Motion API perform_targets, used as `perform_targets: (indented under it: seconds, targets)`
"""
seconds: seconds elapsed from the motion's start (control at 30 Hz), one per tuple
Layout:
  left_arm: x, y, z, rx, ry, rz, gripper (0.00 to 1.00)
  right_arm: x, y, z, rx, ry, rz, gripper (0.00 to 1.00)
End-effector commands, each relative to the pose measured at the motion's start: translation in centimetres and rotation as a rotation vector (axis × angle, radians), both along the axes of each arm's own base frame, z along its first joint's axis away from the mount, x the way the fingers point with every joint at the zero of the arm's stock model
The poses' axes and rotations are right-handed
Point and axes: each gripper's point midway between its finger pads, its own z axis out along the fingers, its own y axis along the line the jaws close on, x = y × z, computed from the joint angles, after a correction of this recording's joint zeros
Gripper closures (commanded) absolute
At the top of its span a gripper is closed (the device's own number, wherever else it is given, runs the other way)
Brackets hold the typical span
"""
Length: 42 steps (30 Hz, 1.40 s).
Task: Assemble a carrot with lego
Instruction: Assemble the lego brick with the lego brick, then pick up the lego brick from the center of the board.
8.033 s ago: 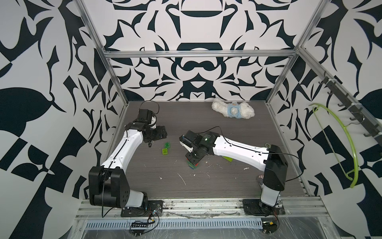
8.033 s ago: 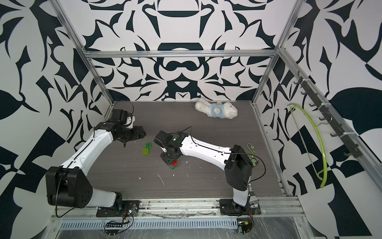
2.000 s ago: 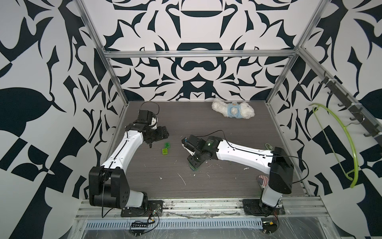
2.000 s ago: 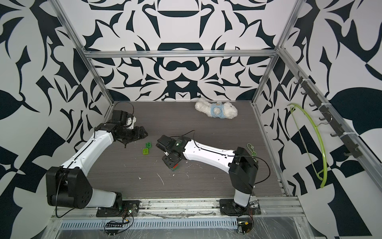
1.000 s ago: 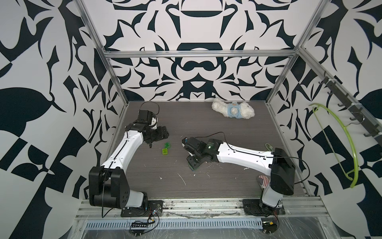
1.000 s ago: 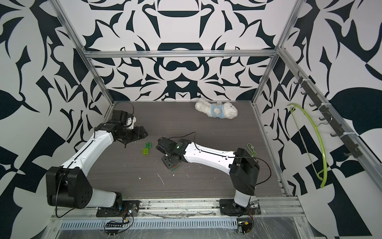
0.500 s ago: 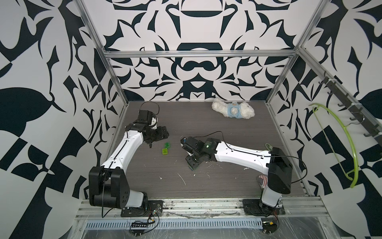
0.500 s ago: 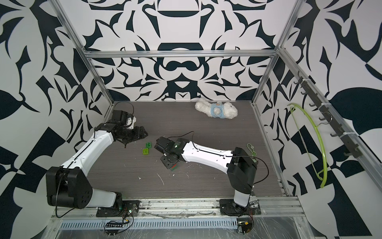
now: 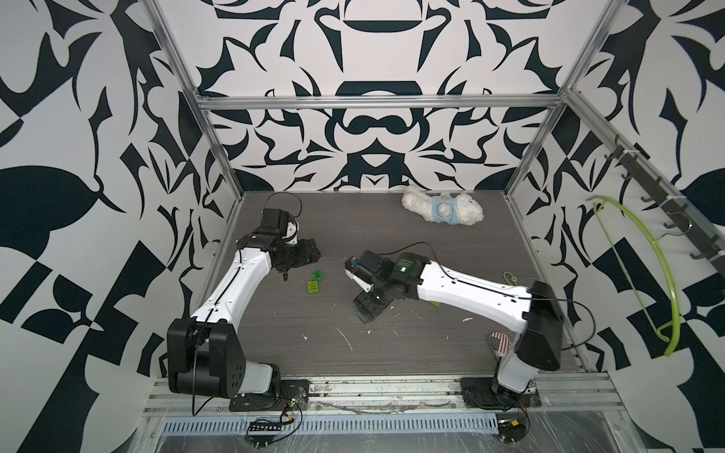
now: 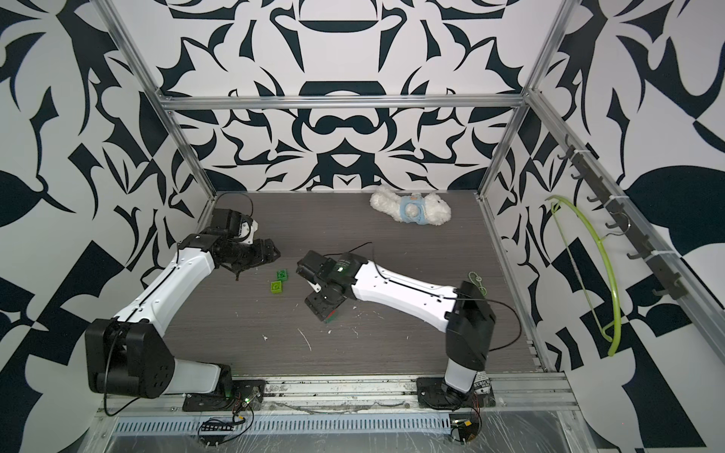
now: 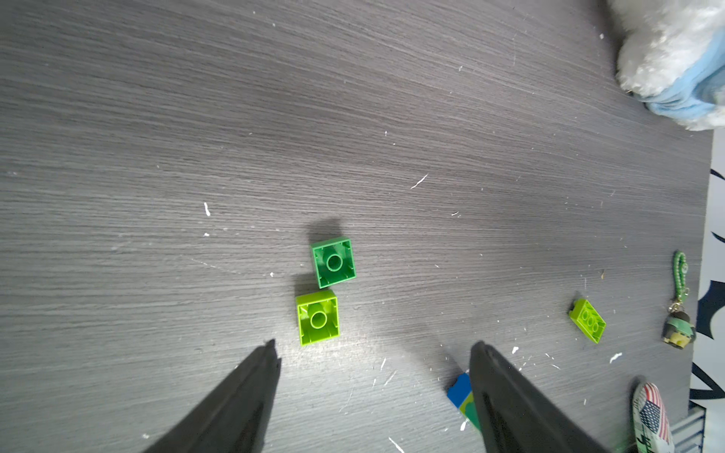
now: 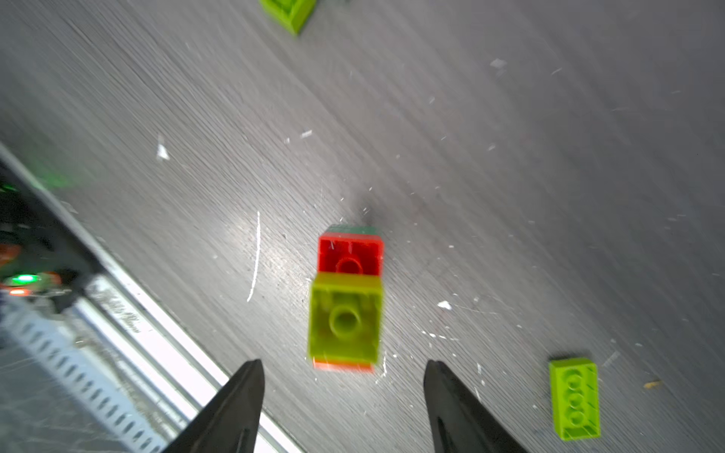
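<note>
Right wrist view: right hand [image 12: 342, 362] spread empty over the carrot [image 12: 345, 317], front rail [image 12: 129, 313] near; left hand [image 11: 374, 345] likewise spread, empty.

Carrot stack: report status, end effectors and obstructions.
Left end effector open, empty. Right end effector open, empty. Stack lies on table just ahead of right, lime on red. Nothing between.

Plush toy [image 9: 441, 210] is way at the back of the desk [image 9: 392, 353], right of centre. Left of centre there's the front square brick [image 9: 312, 287] with the rear square brick [image 9: 318, 274] just behind it, and the left tool [image 11: 372, 349] near them on their left. The brick stack [image 12: 345, 298] lies mid-desk, under the right tool [image 12: 343, 364]. The oblong brick [image 12: 574, 398] is further right, and the keychain [image 9: 510, 279] is by the right edge.
</note>
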Motion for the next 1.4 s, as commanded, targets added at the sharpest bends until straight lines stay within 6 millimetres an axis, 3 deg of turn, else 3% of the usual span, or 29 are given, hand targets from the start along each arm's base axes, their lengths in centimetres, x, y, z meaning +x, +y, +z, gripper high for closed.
perform_targets:
  seconds: [0.0,0.17,0.27,0.4,0.73,0.93,1.17,1.37]
  targets:
    - [-0.3,-0.8,2.2,-0.054,-0.054,-0.026,0.16,2.4,-5.1,1.1,0.035,-0.020,-0.116,0.30]
    - [-1.3,-3.4,4.6,-0.160,-0.104,-0.106,0.16,6.2,-12.4,-1.5,-0.016,-0.059,-0.270,0.30]
    - [-1.9,-4.8,5.2,-0.166,-0.111,-0.150,0.16,7.4,-14.9,-3.7,-0.122,-0.086,-0.242,0.28]
    - [-2.0,-5.1,5.3,-0.173,-0.110,-0.157,0.16,7.8,-17.5,-6.9,-0.234,-0.062,-0.160,0.28]
    - [-2.5,-5.6,5.9,-0.208,-0.135,-0.176,0.16,6.5,-19.0,-11.8,-0.249,0.029,0.007,0.27]
    - [-2.6,-5.7,5.6,-0.207,-0.130,-0.179,0.16,7.5,-18.3,-12.7,-0.236,0.042,0.049,0.31]
    - [-2.5,-5.5,5.2,-0.194,-0.122,-0.177,0.16,7.0,-18.5,-14.3,-0.265,0.097,0.078,0.42]
    - [-2.5,-5.5,5.0,-0.188,-0.117,-0.174,0.16,6.9,-18.4,-13.9,-0.253,0.099,0.071,0.52]
